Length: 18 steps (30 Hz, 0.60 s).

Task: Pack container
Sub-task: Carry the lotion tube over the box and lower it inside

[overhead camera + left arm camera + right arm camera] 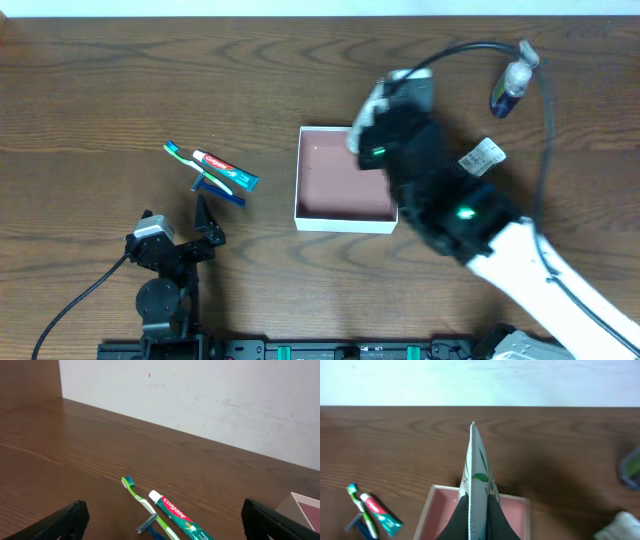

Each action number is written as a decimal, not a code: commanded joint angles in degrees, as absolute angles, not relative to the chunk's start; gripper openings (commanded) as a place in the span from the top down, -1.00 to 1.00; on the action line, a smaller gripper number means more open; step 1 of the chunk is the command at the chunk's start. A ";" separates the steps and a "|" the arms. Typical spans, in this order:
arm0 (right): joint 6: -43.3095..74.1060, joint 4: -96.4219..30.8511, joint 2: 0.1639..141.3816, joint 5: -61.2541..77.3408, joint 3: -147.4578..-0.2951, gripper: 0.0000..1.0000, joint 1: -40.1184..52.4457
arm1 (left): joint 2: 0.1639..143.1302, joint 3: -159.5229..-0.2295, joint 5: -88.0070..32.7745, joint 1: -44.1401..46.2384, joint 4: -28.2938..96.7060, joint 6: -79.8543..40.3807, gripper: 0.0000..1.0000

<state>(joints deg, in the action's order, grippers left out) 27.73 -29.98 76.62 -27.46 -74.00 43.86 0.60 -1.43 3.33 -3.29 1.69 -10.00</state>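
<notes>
The container (pixel 330 185) is a shallow square box with white walls and a pink-brown inside, at the table's middle; nothing lies in the part that shows. My right gripper (pixel 472 520) is shut on a white sachet with green leaf print (pixel 475 470), held edge-on above the container's far side (pixel 437 510). In the overhead view the right arm (pixel 400 140) covers the container's right far corner. My left gripper (pixel 165 525) is open and empty, well above the table near a toothpaste tube (pixel 177 517), a green toothbrush (pixel 140 497) and a blue razor (pixel 148 524).
Toothpaste (pixel 225 170), toothbrush (pixel 190 160) and razor (pixel 215 188) lie together left of the container. A small blue bottle (pixel 510 85) and a white packet (pixel 482 157) lie to the right. A black cable (pixel 545 130) arcs over the right side.
</notes>
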 commanded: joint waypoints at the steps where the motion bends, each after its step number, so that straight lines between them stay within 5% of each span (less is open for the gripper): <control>1: 32.45 -27.24 80.53 -37.89 -75.22 0.97 49.08 | 0.34 -0.23 3.81 -3.53 3.81 -8.82 -0.96; 18: 42.48 -23.88 92.82 -43.51 -75.22 0.97 54.43 | 0.34 -0.23 3.84 -3.53 3.81 -8.82 -0.96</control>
